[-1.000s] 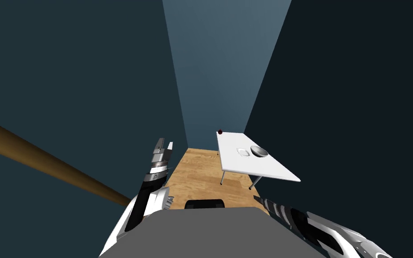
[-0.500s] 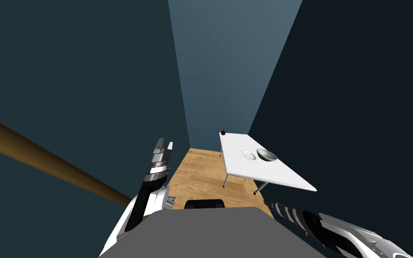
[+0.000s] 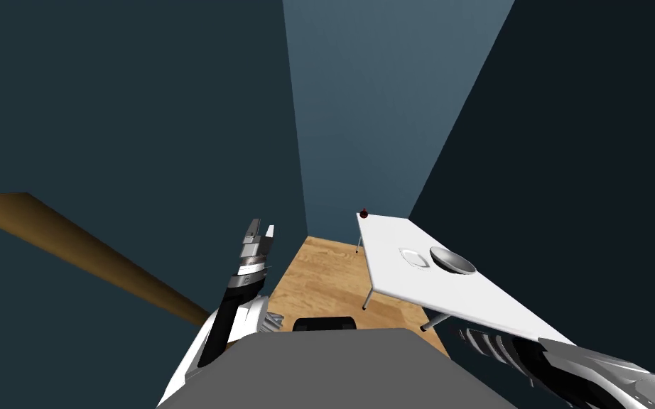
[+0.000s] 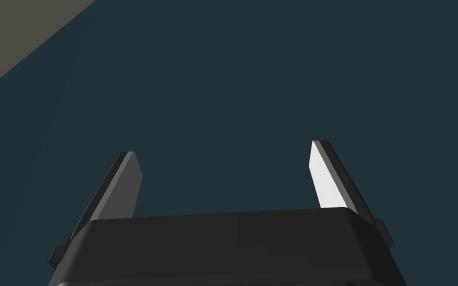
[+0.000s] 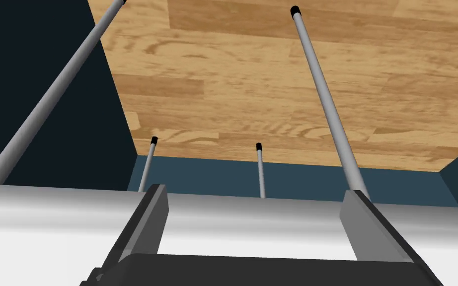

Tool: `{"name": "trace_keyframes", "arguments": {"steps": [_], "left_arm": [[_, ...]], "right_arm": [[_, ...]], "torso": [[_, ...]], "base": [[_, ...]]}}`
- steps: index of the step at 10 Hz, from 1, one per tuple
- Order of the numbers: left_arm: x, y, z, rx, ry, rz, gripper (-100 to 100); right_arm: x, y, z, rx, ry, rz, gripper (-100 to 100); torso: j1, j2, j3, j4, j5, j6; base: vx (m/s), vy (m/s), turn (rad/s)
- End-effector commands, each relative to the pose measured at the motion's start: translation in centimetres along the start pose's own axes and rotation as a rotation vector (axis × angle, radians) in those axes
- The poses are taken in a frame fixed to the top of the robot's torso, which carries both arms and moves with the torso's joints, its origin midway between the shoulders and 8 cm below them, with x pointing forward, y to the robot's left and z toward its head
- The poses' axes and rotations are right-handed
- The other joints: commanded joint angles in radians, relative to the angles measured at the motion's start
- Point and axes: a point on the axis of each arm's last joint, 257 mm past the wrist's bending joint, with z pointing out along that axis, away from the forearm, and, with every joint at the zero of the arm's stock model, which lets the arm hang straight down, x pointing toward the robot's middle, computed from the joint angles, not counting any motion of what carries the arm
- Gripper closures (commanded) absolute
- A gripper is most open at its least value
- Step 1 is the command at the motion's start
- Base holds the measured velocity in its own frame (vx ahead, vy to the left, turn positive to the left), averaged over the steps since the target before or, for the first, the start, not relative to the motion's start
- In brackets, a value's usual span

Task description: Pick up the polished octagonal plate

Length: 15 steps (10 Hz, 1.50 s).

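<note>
You will find the plate lying flat near the middle of the white table; it is pale and low, and its outline is too small to confirm as octagonal. A grey bowl sits just beside it, toward the table's right edge; a small dark red object stands at the far left corner. The right gripper has its fingers spread with nothing between them; it faces a pale band, probably the table's edge, with grey table legs and wood floor beyond. The left gripper is raised on the robot's left, well apart from the table; its fingers are likewise released.
</note>
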Motion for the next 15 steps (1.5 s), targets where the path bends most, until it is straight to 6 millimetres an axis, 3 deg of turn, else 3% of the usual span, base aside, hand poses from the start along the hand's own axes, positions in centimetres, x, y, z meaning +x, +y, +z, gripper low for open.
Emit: {"name": "trace_keyframes", "arguments": {"steps": [1,3,5,10,11,12,15], "left_arm": [[0.0,0.0,0.0,0.0,0.0,0.0,0],[0.0,0.0,0.0,0.0,0.0,0.0,0],[0.0,0.0,0.0,0.0,0.0,0.0,0],[0.0,0.0,0.0,0.0,0.0,0.0,0],[0.0,0.0,0.0,0.0,0.0,0.0,0],[0.0,0.0,0.0,0.0,0.0,0.0,0],[0.0,0.0,0.0,0.0,0.0,0.0,0]], "right_arm": [[-0.5,-1.3,-0.5,0.03,0.008,-0.02,-100],[-1.0,-4.7,-2.1,0.101,0.027,-0.066,-100],[-1.3,-6.8,-3.1,0.146,0.04,-0.098,-100],[-1.6,-8.3,-3.4,0.18,0.051,-0.127,-100],[-1.6,-8.3,-3.4,0.181,0.051,-0.128,0],[-1.0,-8.2,-2.7,0.185,0.05,-0.112,-100],[-0.5,-8.2,-2.1,0.188,0.05,-0.1,-100]], "torso": [[0.0,0.0,0.0,0.0,0.0,0.0],[-0.002,0.002,0.001,0.0,-0.001,0.0],[-0.003,-0.003,-0.002,-0.001,-0.001,0.0],[-0.005,-0.001,-0.001,0.0,-0.002,0.0],[-0.004,0.004,0.002,0.001,-0.002,0.001],[-0.003,0.009,0.005,0.002,-0.001,0.002],[-0.006,0.015,0.009,0.003,-0.002,0.002]], "base": [[0.136,0.031,0.052],[0.159,0.033,0.222],[0.26,-0.014,0.212],[0.185,-0.044,0.148],[0.017,-0.005,-0.001],[-0.014,-0.026,0.109],[-0.033,-0.046,0.084]]}}
